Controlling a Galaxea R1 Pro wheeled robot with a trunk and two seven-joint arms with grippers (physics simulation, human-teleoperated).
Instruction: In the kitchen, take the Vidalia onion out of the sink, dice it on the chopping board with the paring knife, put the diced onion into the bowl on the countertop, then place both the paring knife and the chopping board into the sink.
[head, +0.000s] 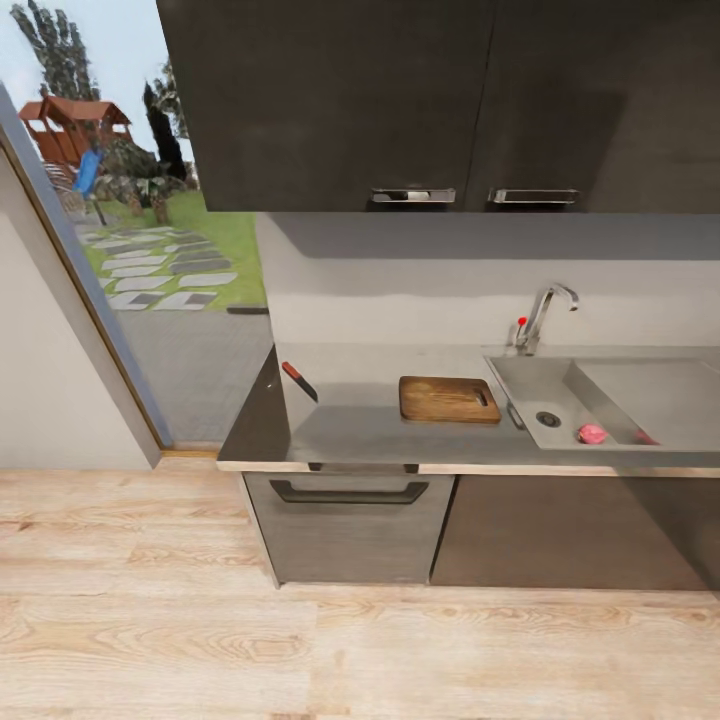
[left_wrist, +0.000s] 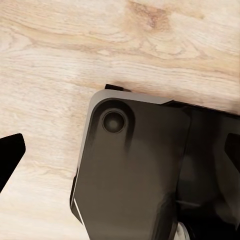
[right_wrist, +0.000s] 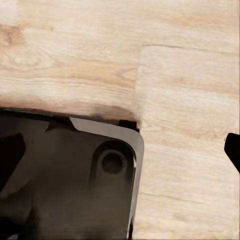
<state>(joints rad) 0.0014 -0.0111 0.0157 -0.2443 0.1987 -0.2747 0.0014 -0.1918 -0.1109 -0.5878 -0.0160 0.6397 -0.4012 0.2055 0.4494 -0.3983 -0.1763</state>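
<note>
A: What are you facing right now?

B: You are looking at a wood-plank floor (head: 150, 620) running across the near part of the head view, and beyond it the grey countertop (head: 360, 425) sitting above dark cabinet fronts (head: 350, 525). Dark upper cabinets (head: 430, 100) are hanging over it, and a glass door (head: 150, 250) on the left is showing a garden.

A: Where are the task's things lying?

B: The sink (head: 640, 400) is occupying the right end of the countertop, with its chrome tap (head: 545, 315) rising at the far edge. The chopping board (head: 449, 399) is lying flat just left of the sink, slot handle toward the sink. The paring knife (head: 299, 381) is resting well left of the board, near the countertop's left end, red handle pointing far-left. The Vidalia onion (head: 592, 434) is sitting in the basin, just right of the round drain (head: 548, 419).

A: And your grippers?

B: Each wrist camera is pointing down at the plank floor and a dark part of the robot's base (left_wrist: 135, 170) (right_wrist: 65, 175). A black fingertip (left_wrist: 9, 155) is poking in at the left wrist picture's edge, another (right_wrist: 233, 148) at the right's. You cannot tell whether either pincer is wide or narrow.
</note>
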